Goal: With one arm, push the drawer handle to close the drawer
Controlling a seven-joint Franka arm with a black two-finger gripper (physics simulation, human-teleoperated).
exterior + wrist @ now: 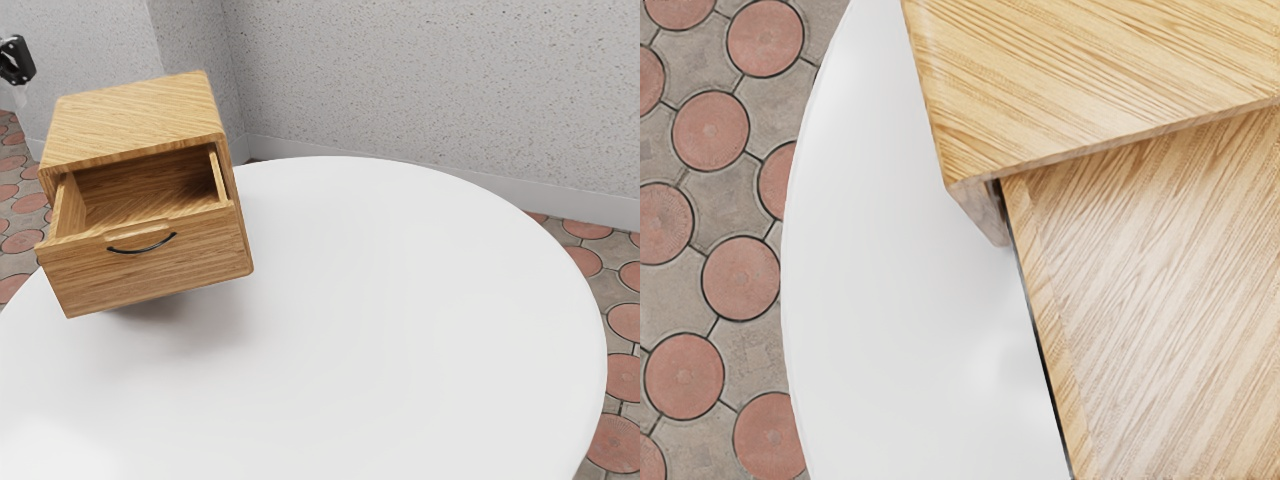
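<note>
Exterior view: a wooden cabinet (135, 120) stood on a round white table (400, 300), toward the exterior view's left. Its drawer (155, 280) was well open, the front standing out from the cabinet and the hollow inside in plain sight. A thin, dark, curved handle (143, 249) was fixed to the upper part of that front, on the side facing away from the cabinet. The black gripper (17, 60) was at the exterior view's far left edge, beyond the cabinet and well apart from the handle. I could not tell whether it was open or closed. Behind were a speckled wall (400, 80) and a floor (610, 370) of round red tiles set in grey.

Wrist view: the camera looked down on the cabinet's pale, grained top and into the open drawer, whose side wall (1050, 330) ran out from beneath the top. Past that wall lay the white table, its curved edge, and the tiled floor beyond.

As for progress, no part of the closing looked done. What was left, I judged, was the whole job: to bring the gripper round to the front, set it against the handle and push until the front met the cabinet.
</note>
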